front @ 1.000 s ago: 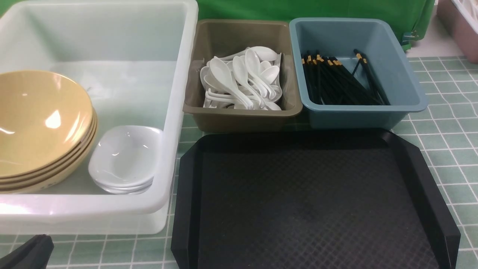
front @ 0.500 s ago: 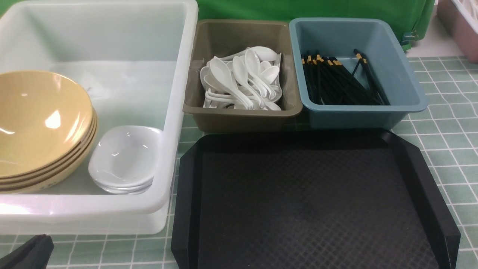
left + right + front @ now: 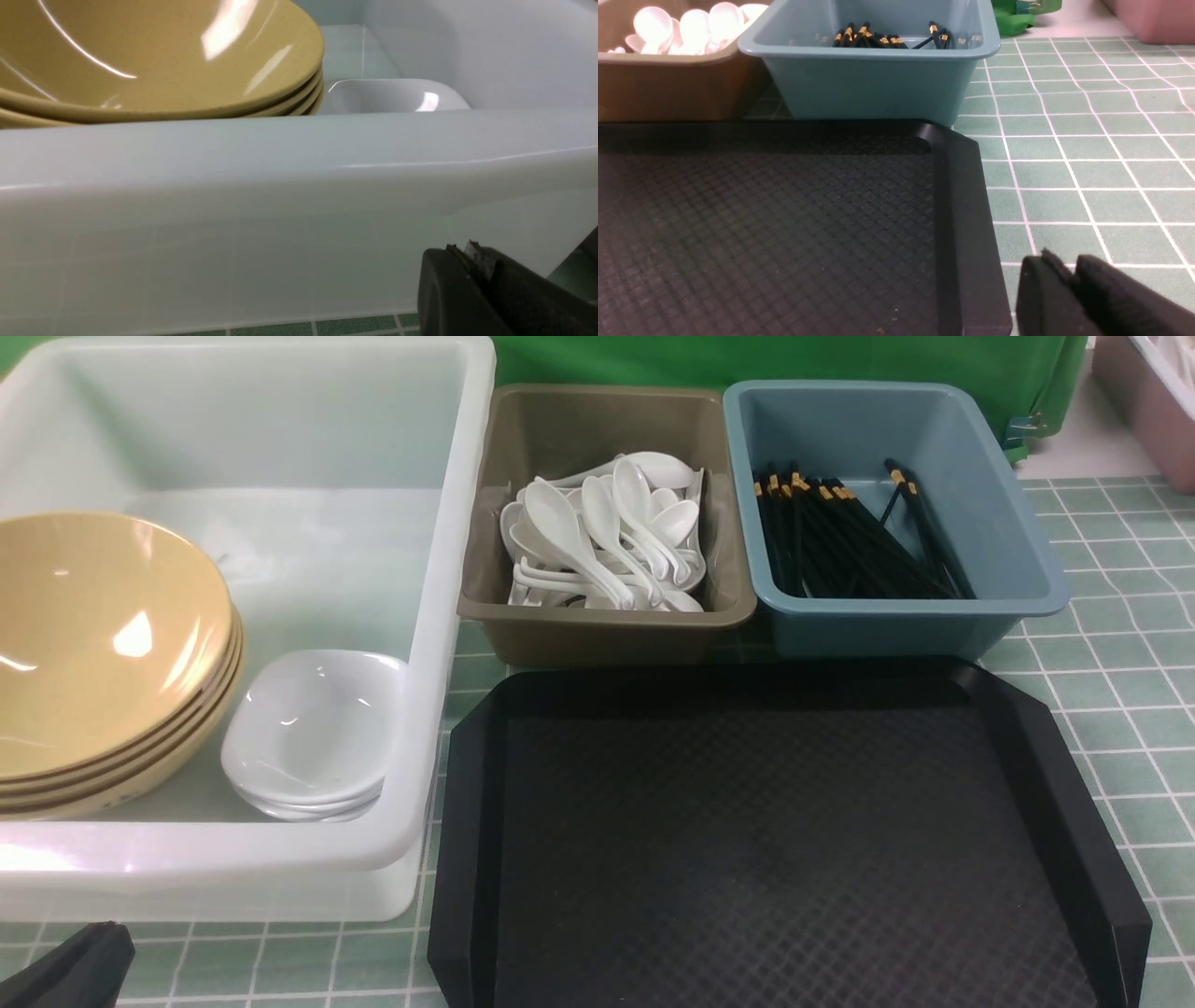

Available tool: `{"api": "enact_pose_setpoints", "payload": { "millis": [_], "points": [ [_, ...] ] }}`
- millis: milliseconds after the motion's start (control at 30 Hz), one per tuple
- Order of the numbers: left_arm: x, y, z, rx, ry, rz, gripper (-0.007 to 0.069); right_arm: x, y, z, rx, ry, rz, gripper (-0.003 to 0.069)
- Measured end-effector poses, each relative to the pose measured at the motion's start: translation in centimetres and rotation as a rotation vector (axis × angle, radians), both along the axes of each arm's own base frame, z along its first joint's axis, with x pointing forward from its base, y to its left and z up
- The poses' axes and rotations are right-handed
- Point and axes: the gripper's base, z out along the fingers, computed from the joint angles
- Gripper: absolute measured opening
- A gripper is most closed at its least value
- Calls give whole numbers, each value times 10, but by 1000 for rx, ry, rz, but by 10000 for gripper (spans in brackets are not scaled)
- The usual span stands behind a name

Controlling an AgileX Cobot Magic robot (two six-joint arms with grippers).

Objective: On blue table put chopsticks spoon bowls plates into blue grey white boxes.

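Observation:
The white box (image 3: 425,616) holds stacked tan bowls (image 3: 103,644) and stacked small white plates (image 3: 313,733). The grey-brown box (image 3: 607,621) holds several white spoons (image 3: 607,537). The blue box (image 3: 1027,588) holds black chopsticks (image 3: 850,537). My left gripper (image 3: 79,966) is shut and empty, low in front of the white box; it also shows in the left wrist view (image 3: 467,254). My right gripper (image 3: 1066,266) is partly open and empty beside the tray's right edge; it is out of the front view.
An empty black tray (image 3: 775,840) lies in front of the grey-brown and blue boxes on the green checked cloth (image 3: 1120,691). A pink bin (image 3: 1153,401) stands at the far right. A green backdrop (image 3: 747,359) is behind the boxes.

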Motion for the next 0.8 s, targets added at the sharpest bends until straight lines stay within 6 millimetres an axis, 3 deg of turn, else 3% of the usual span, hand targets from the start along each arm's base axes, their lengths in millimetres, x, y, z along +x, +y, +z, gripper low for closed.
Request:
{"api": "enact_pose_setpoints", "payload": {
  "millis": [800],
  "points": [
    [0,0,0,6,-1,-2,3,0,0,0,0,1,0,155]
  ]
}}
